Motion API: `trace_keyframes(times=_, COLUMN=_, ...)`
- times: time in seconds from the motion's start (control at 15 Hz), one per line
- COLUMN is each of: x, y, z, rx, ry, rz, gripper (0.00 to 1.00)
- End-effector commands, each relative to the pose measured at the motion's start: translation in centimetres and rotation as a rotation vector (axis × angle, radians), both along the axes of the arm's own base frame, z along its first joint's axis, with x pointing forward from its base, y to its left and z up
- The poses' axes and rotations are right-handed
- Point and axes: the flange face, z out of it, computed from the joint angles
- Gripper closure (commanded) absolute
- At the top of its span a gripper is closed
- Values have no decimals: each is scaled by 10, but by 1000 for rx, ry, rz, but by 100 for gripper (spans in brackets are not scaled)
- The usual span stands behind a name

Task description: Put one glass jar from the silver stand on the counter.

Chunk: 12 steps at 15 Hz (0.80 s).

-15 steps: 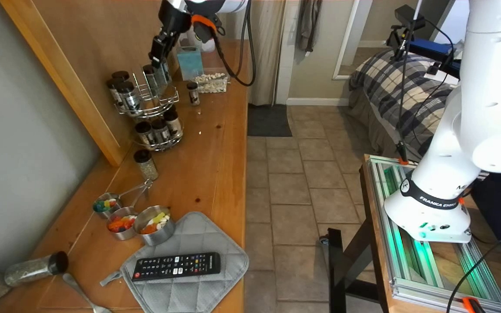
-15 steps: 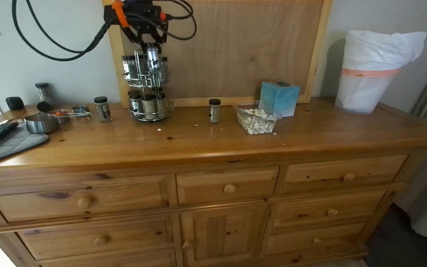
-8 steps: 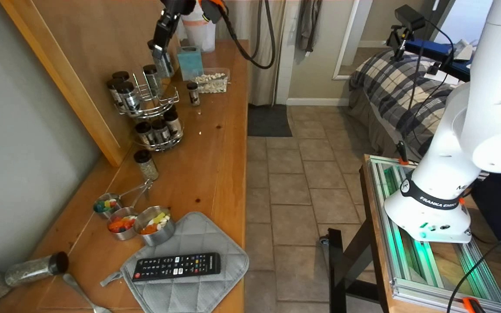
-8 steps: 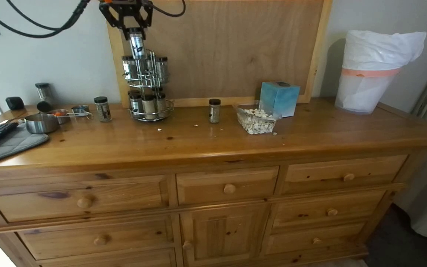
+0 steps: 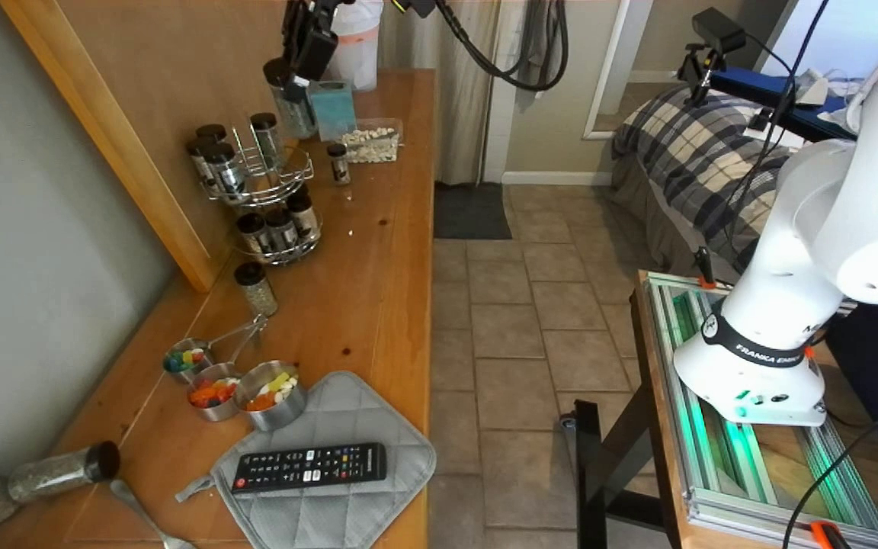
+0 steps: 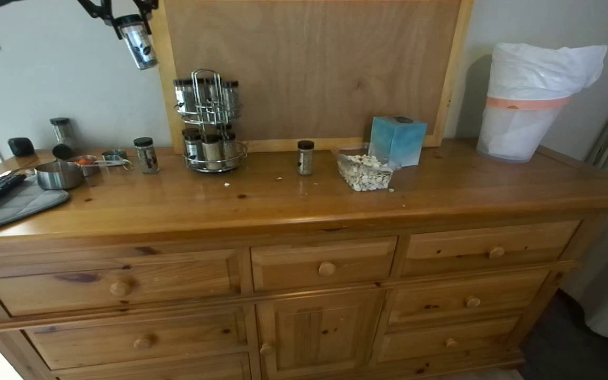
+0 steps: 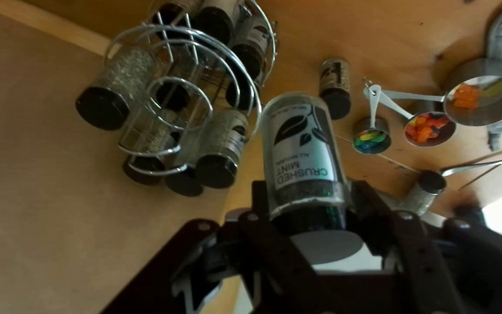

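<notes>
The counter [image 6: 283,206], the long top of a panelled wooden dresser [image 6: 325,332] with round knobs [image 6: 327,268], shows glossy brown grain and dark knots. The Panda arm [image 5: 812,252] has smooth white shells, rounded at the joints. On the counter, a tapering translucent bin [image 6: 525,126] wears a crumpled white liner [image 6: 541,71]; a grey quilted pot holder [image 5: 340,412] with rounded corners lies flat. The silver stand [image 6: 209,121] is round and two-tiered, bent from shiny chrome wire, with spice jars [image 7: 224,137] on both tiers. The black, jointed gripper [image 7: 307,200] has its fingers drawn in only to the width of the glass jar [image 7: 301,139], pressed on both sides of it at its cap end. A blue tissue box [image 6: 396,141] stands just beside a clear plastic tub [image 6: 357,179] of white chips [image 6: 366,160]. A black remote control [image 5: 309,467], studded with buttons, lies on the pot holder. Three round steel measuring cups [image 5: 283,412] hold brightly coloured pieces [image 5: 213,393]. The held glass jar is a clear cylinder with a black cap, its pale label printed with dark leaves and CRUSHED MINT. In an exterior view it hangs tilted, cap uppermost, in the air, apart from the silver stand and the counter.
</notes>
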Motion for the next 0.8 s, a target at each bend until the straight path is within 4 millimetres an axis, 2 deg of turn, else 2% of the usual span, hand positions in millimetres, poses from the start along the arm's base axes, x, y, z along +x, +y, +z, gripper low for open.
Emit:
trace_keyframes(times=0.0, x=-24, y=47, z=19, rx=-57, ry=-35, rz=190, gripper=74)
trace_keyframes(times=0.2, x=-35, y=100, z=31, rx=-62, ry=-51, rz=355, gripper=74)
trace_keyframes(times=0.4, x=-45, y=151, z=31, rx=-39, ry=-35, rz=520, gripper=74)
trace_keyframes(times=0.47, x=-38, y=134, z=26, rx=-58, ry=-36, rz=425, gripper=74)
trace_keyframes(times=0.53, x=-40, y=144, z=26, rx=-54, ry=-33, rz=444, gripper=49)
trace_keyframes(times=0.73, x=-39, y=139, z=24, rx=-52, ry=-28, rz=432, gripper=49)
